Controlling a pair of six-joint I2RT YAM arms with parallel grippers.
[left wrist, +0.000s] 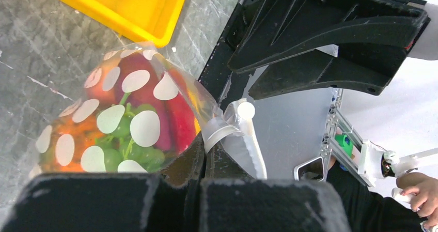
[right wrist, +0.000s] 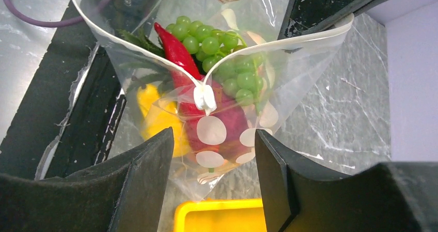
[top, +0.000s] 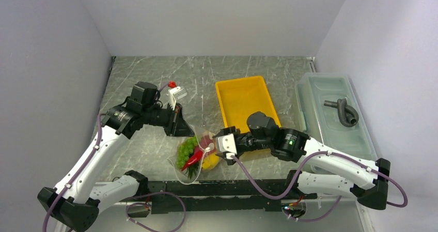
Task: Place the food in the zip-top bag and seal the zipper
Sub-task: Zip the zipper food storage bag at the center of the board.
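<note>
1. Left gripper point(left wrist: 203, 148): black, two-finger. The fingers are pressed together and clamped on the mouth edge of the zip-top bag point(top: 192, 157), at the end away from the slider. It sits left of the near left corner of the yellow rectangular plastic tray point(top: 243, 95).

2. Right gripper point(right wrist: 213, 134): black, two-finger. The fingers stand well apart and grip nothing. The bag's dotted side lies in the gap between them, and the small white slider point(right wrist: 205, 97) sits just beyond the fingertips. Whether either finger touches the plastic cannot be told. It is just off the tray's near left corner.

3. Zip-top bag: clear, floppy plastic printed with white polka dots. It hangs from the left gripper over the grey marbled table point(top: 150, 77), nearer the arm bases than the tray and just left of the tray's near left corner. The mouth gapes open in a V that spreads away from the slider.

4. Zipper point(right wrist: 310, 38): a thin, pale, whitish strip along both lips of the mouth. The two lips are apart along the whole visible length and meet only at the slider.

5. Contents, all inside the bag:
   - bunch of green grapes point(right wrist: 217, 51), uppermost
   - red chilli point(right wrist: 175, 51), beside the grapes
   - yellow pear point(right wrist: 155, 119), lower down
   - dark purple-red piece point(right wrist: 233, 119), behind the dots
   - dark green leaves point(right wrist: 135, 38), at the edge

6. Translucent lidded bin point(top: 315, 121): to the right of the tray, with a grey bent hose piece point(top: 343, 110) on its lid.
</note>
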